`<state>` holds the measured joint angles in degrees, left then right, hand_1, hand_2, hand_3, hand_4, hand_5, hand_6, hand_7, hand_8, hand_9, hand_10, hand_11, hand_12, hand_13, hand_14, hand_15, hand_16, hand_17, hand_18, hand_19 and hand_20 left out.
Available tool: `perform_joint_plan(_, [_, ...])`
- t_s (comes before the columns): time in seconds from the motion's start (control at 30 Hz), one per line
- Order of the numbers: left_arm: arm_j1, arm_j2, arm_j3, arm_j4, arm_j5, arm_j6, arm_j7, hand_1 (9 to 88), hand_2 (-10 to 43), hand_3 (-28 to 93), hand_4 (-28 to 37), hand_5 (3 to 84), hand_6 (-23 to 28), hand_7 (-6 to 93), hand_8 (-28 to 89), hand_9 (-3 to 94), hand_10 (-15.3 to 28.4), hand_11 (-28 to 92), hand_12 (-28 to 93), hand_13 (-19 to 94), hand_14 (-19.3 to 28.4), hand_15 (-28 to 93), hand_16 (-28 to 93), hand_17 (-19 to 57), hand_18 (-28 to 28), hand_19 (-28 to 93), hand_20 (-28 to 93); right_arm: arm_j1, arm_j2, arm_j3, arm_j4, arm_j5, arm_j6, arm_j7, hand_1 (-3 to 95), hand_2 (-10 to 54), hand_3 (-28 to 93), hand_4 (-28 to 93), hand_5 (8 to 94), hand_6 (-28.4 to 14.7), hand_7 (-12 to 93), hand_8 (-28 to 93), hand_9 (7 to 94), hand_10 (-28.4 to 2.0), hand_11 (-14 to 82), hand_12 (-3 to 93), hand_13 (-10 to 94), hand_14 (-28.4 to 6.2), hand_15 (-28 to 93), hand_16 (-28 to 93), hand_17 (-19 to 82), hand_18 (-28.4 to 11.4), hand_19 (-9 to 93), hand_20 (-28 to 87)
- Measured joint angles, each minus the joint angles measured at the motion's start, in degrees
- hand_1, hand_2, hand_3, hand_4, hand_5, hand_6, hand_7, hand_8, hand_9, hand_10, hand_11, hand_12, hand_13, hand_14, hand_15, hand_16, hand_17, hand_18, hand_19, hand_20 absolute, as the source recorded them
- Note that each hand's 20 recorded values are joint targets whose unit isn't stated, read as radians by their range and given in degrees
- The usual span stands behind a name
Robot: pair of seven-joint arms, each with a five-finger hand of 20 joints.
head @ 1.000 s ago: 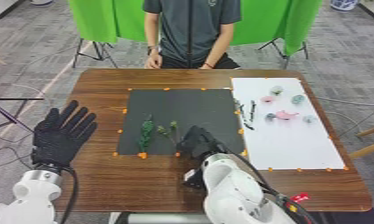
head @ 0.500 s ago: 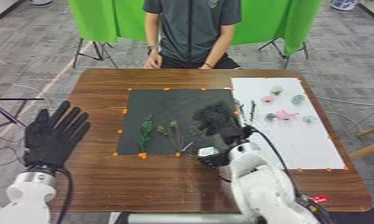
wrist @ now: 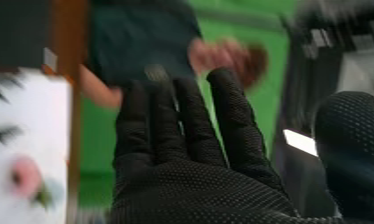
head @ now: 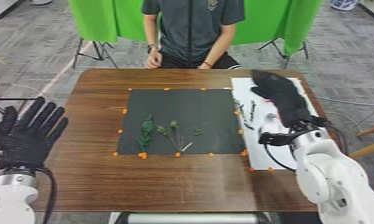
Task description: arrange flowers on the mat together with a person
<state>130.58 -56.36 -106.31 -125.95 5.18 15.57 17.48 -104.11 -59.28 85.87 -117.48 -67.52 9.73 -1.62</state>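
Sprig [head: 146,134]: dark green | flower [wrist: 25,185]: pink, perhaps round | left hand [head: 23,145], right hand [head: 292,105]: fingers wide

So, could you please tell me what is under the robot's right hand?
The right hand is over the white sheet; green sprigs and a small pale bloom show beside it in the head view, but whatever the hand covers there is hidden.

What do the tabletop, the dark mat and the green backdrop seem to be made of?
The tabletop looks like wood or laminate with a slight sheen, given its streaked brown grain. The dark mat could be thin card or fabric, matte, lying flat without glare. The green backdrop appears to be matte cloth, hanging in soft folds.
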Motion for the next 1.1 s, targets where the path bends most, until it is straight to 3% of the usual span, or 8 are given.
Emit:
perform_joint_plan(0.1, [0.3,0.0,-0.64,-0.13,0.0,-0.06,0.74,23.1,15.3,69,-28.3,38.0,7.7,11.1,-11,35.0,13.9,18,5,26,12.7,20,-6,-4.5,11.7,24,9,-4.1,2.2,0.5,-2.2,2.8,7.5,-4.8,7.3,12.1,84,-27,41.7,-4.1,18,-13,36.6,-12.8,6.6,10.6,23,-6.9,10,4,12,-9.7,29,5])
perform_joint_plan(0.17, [0.6,0.0,-0.95,-0.18,0.0,-0.33,0.98,23.2,14.9,70,-28.3,37.7,7.5,11.0,-11,34.7,13.7,17,5,26,12.7,19,-6,-4.6,11.8,24,9,-7.3,2.0,3.3,-3.3,2.1,7.4,-4.8,8.1,11.9,84,-26,45.0,-4.2,18,-13,37.9,-12.9,6.6,10.6,24,-7.1,10,3,12,-9.7,28,5])
perform_joint_plan(0.23, [1.0,0.0,-1.27,-0.16,0.09,-1.19,1.01,23.4,14.6,70,-28.3,37.6,7.5,11.0,-11,34.6,13.7,17,5,26,12.6,19,-6,-4.6,11.9,23,9,-10.7,0.8,8.0,-3.8,-1.0,3.9,-3.6,8.5,11.8,83,-26,46.2,-4.2,18,-13,38.7,-12.9,6.3,10.4,25,-7.2,10,3,13,-9.7,28,6])
perform_joint_plan(0.33, [1.4,-0.11,-1.77,0.0,0.47,-3.81,0.98,23.5,14.4,70,-28.3,37.4,7.4,10.9,-10,34.6,13.7,17,6,26,12.6,18,-5,-4.6,12.0,23,9,-14.7,-1.7,14.8,-4.0,-5.4,-4.7,-1.8,8.6,11.7,83,-26,45.8,-4.1,17,-13,38.9,-12.9,6.1,10.4,26,-7.2,10,3,13,-9.9,28,6])
perform_joint_plan(0.4, [1.7,-0.27,-2.25,-0.02,0.66,-4.94,0.98,23.5,14.3,70,-28.3,37.4,7.4,11.0,-10,34.5,13.7,17,6,26,12.7,18,-5,-4.6,12.0,23,9,-16.6,-2.5,16.6,-4.0,-4.6,-6.8,-1.6,8.9,11.5,83,-26,45.4,-4.1,17,-12,38.8,-12.9,6.0,10.4,26,-7.3,11,3,13,-9.9,28,6])
perform_joint_plan(0.6, [2.3,-0.74,-2.84,-0.09,0.71,-4.85,1.5,23.6,14.1,70,-28.3,37.4,7.3,11.1,-10,34.7,13.8,17,6,26,12.8,18,-5,-4.6,12.0,23,9,-18.9,-3.5,18.9,-4.4,8.0,-5.7,-0.3,9.2,11.5,83,-25,44.7,-4.3,15,-12,38.7,-12.9,5.5,10.4,27,-7.9,10,3,13,-10.1,28,6])
perform_joint_plan(1.1, [2.2,-1.03,-1.58,-0.09,0.7,-4.83,1.38,24.3,14.3,69,-28.3,37.5,7.3,11.3,-10,34.8,13.8,17,6,26,13.3,19,-4,-4.6,12.0,23,10,-18.6,-6.8,25.2,-5.0,6.9,-9.7,0.3,10.5,11.0,82,-25,45.8,-5.0,14,-11,38.6,-13.0,5.3,11.0,27,-9.1,10,5,13,-10.5,28,7])
